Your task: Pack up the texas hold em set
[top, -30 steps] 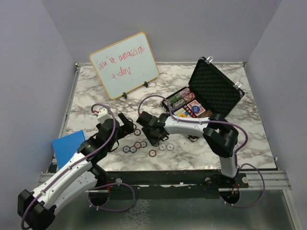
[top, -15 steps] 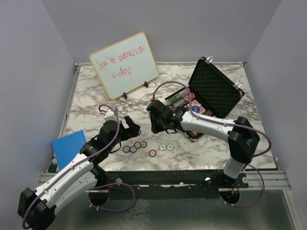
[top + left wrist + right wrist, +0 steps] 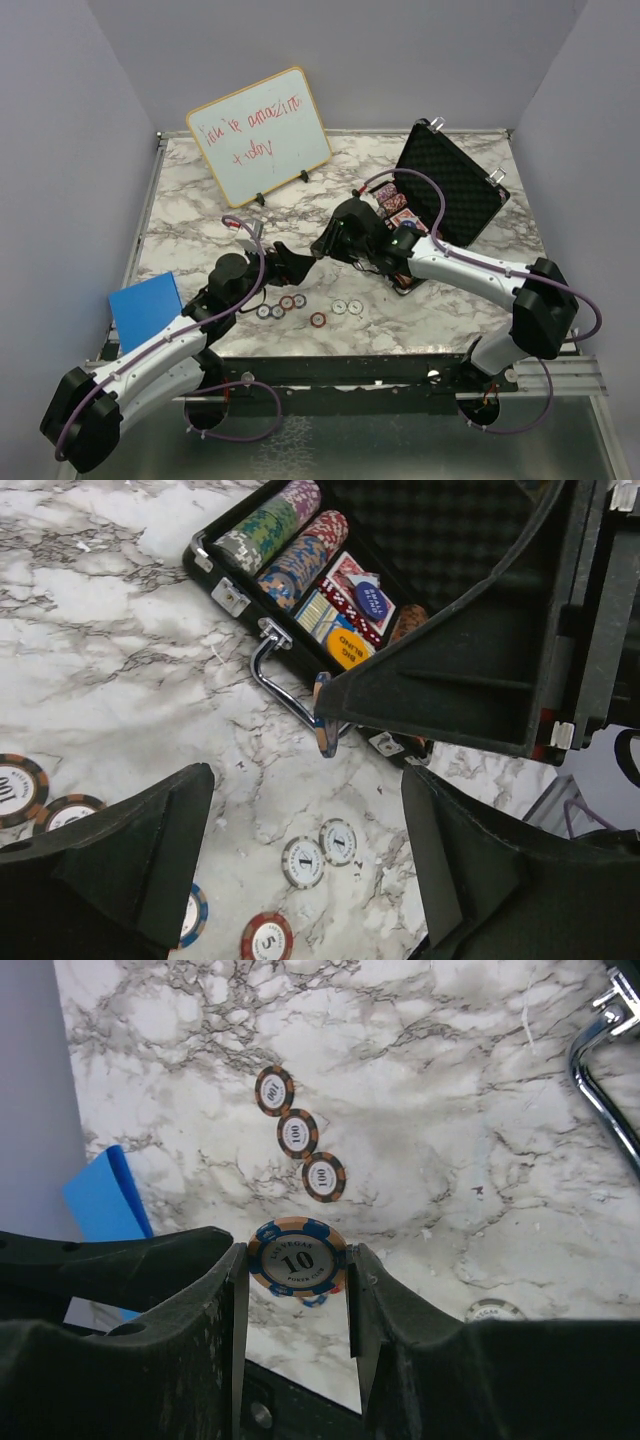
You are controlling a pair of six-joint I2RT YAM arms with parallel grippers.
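Near the centre of the overhead frame, right jaws pinch a blue-and-orange poker chip [image 3: 297, 1256] above the desk [image 3: 190, 210]; left jaws gape wide, empty, over loose chips [image 3: 287, 303]; briefcase [image 3: 455, 190] lies open upper right.

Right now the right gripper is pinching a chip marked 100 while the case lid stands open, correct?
Not quite: the chip pinched in the right gripper is marked 10, as the right wrist view shows. The three 100 chips are loose, not held. The case lid does stand open.
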